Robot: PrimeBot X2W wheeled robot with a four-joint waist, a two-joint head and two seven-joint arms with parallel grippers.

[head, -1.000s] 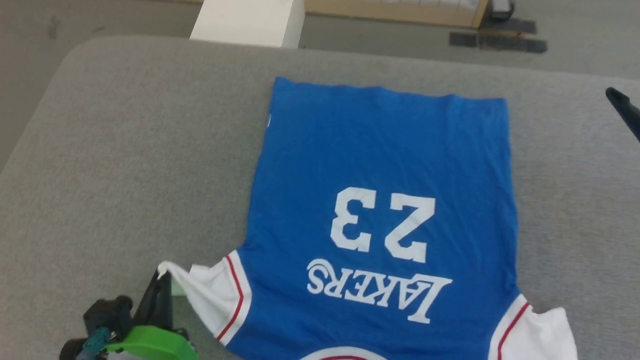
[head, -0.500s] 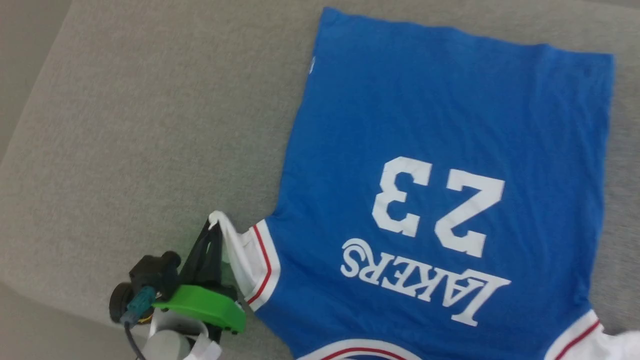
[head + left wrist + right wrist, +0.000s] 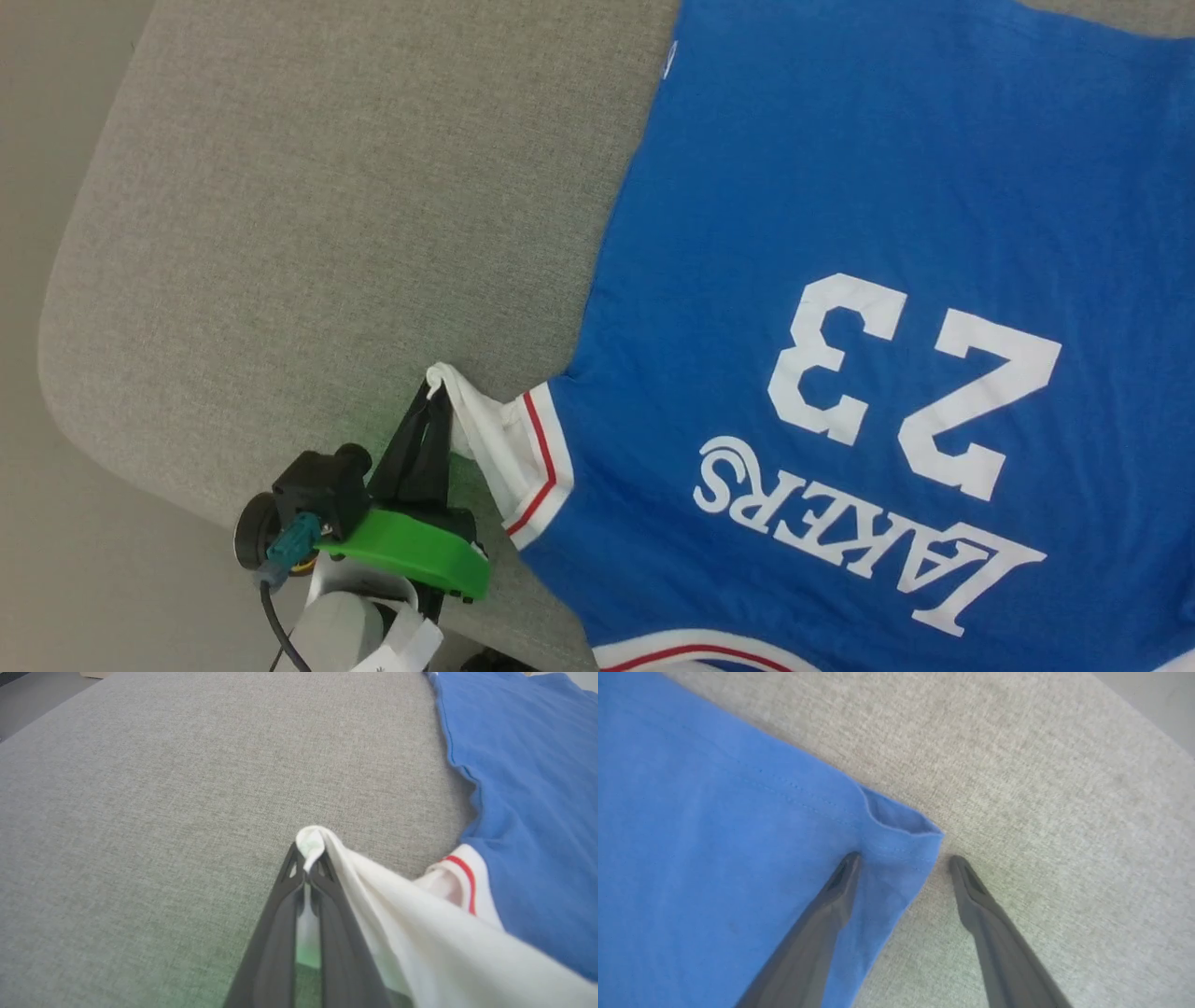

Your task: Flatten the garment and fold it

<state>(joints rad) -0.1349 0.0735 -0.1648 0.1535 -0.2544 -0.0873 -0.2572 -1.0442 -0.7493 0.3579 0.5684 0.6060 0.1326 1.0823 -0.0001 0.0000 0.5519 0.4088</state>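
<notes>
- Head view: the garment (image 3: 840, 187) lies spread, print up, on the grey worktop (image 3: 327, 233).
- Left wrist view: the left gripper (image 3: 306, 858) has its jaws clamped on the white sleeve (image 3: 420, 919), whose tip is lifted.
- Right wrist view: the right gripper (image 3: 903, 858), jaws apart, straddles the garment's blue corner.

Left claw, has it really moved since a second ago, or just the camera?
Yes. The camera shifted too, but the left claw, shut on the white sleeve, now sits closer than before to the blue armpit corner of the garment.
</notes>
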